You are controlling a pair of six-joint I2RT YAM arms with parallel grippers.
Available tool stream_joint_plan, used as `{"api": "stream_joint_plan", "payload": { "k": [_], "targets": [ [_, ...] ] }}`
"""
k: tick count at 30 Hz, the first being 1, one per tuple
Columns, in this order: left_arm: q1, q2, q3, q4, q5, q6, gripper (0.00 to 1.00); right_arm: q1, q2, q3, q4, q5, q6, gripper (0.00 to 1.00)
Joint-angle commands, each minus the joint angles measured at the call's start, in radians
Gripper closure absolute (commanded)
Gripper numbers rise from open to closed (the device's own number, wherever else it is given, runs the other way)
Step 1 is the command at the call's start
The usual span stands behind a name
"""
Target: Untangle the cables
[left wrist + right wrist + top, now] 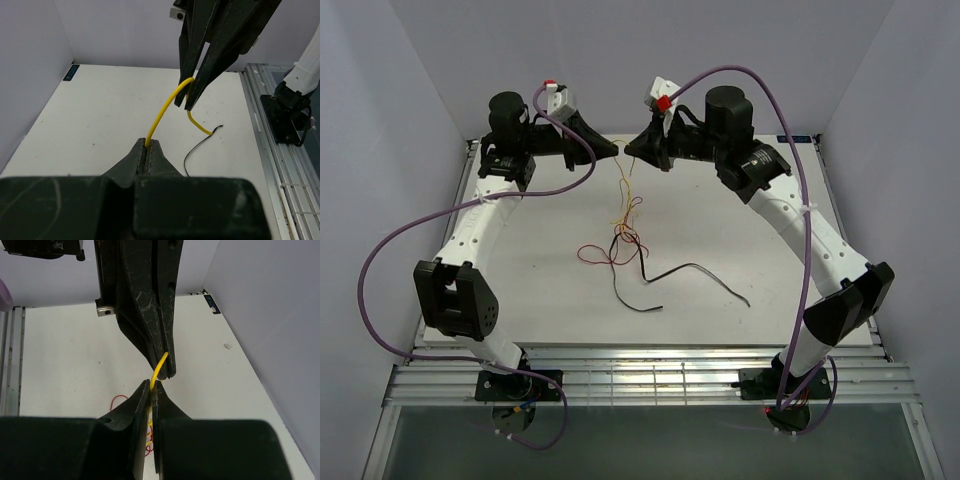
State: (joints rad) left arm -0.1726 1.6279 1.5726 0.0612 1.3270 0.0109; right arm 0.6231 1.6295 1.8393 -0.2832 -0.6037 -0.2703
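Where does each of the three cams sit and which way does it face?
Left wrist: rides behind the left fingers, facing the right fingers; both shut on the thin yellow wire.
Right wrist: behind the right fingers, facing the left ones; same wire.
Top external: above and behind the robot, looking down on the white table; left arm and right arm show.
Shared: both wrist views show the pinched wire.

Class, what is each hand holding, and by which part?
Both the left hand and the right hand pinch the yellow cable, close together, at its lifted top stretch.
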Motion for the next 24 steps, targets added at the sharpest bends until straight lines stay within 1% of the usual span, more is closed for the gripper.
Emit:
{"api": "stream_joint_plan", "payload": {
  "k": [1, 2, 3, 4, 5, 6, 7, 8, 9, 10, 11, 13, 16, 17, 18, 19, 20, 21, 22, 23, 24],
  "targets": [
    [-0.004, -0.043, 0.021, -0.012, -0.092, -0.029, 1.0, 0.004, -0.019, -0.024, 0.088, 0.063, 0.051, 0.89],
    [-0.002, -0.039, 0.042, -0.002, -0.147, -0.055, 1.0, 0.003, -0.023, -0.07, 0.122, 0.077, 0.059, 0.39],
    [0.001, -0.037, 0.108, 0.012, -0.275, -0.078, 1.0, 0.001, -0.028, -0.107, 0.143, 0.091, 0.063, 0.1],
    [0.001, -0.03, 0.151, 0.04, -0.326, -0.109, 1.0, -0.003, -0.04, -0.153, 0.174, 0.108, 0.089, 0.1],
    [0.004, -0.023, 0.199, 0.054, -0.369, -0.117, 1.0, -0.014, -0.043, -0.201, 0.255, 0.108, 0.115, 0.1],
    [0.002, 0.004, 0.31, 0.069, -0.432, -0.12, 1.0, -0.02, -0.042, -0.286, 0.303, 0.105, 0.149, 0.1],
    [0.002, 0.024, 0.381, 0.087, -0.457, -0.123, 1.0, -0.025, -0.03, -0.319, 0.343, 0.091, 0.211, 0.1],
    [0.002, 0.051, 0.465, 0.092, -0.489, -0.124, 1.0, -0.025, -0.019, -0.343, 0.373, 0.09, 0.235, 0.1],
    [0.004, 0.12, 0.56, 0.092, -0.527, -0.123, 1.0, -0.025, -0.007, -0.374, 0.415, 0.082, 0.255, 0.1],
    [0.002, 0.16, 0.765, 0.094, -0.617, -0.12, 1.0, -0.025, 0.018, -0.388, 0.438, 0.076, 0.319, 0.1],
    [0.005, 0.197, 0.867, 0.1, -0.649, -0.095, 1.0, -0.025, 0.029, -0.399, 0.461, 0.076, 0.345, 0.1],
    [0.008, 0.252, 1.021, 0.196, -0.672, -0.062, 1.0, -0.023, 0.059, -0.434, 0.516, 0.091, 0.37, 0.1],
    [0.01, 0.21, 0.985, 0.316, -0.664, -0.077, 1.0, -0.023, 0.113, -0.436, 0.526, 0.114, 0.391, 0.1],
    [0.012, 0.201, 0.965, 0.315, -0.635, -0.098, 1.0, -0.023, 0.128, -0.428, 0.526, 0.113, 0.394, 0.07],
    [0.013, 0.188, 0.939, 0.312, -0.612, -0.144, 1.0, -0.023, 0.144, -0.419, 0.526, 0.113, 0.396, 0.02],
    [0.013, 0.172, 0.905, 0.31, -0.589, -0.156, 1.0, -0.023, 0.174, -0.407, 0.529, 0.114, 0.398, 0.09],
    [0.015, 0.14, 0.83, 0.31, -0.569, -0.17, 1.0, -0.025, 0.19, -0.378, 0.53, 0.128, 0.404, 0.29],
    [0.015, 0.129, 0.807, 0.308, -0.572, -0.213, 1.0, -0.025, 0.205, -0.361, 0.53, 0.145, 0.423, 0.35],
    [0.013, 0.121, 0.791, 0.301, -0.574, -0.236, 1.0, -0.028, 0.228, -0.345, 0.526, 0.168, 0.434, 0.38],
    [0.013, 0.119, 0.785, 0.292, -0.572, -0.259, 1.0, -0.034, 0.234, -0.316, 0.527, 0.171, 0.448, 0.36],
    [0.013, 0.118, 0.784, 0.284, -0.556, -0.279, 1.0, -0.036, 0.234, -0.307, 0.532, 0.176, 0.474, 0.28]
  ]
}}
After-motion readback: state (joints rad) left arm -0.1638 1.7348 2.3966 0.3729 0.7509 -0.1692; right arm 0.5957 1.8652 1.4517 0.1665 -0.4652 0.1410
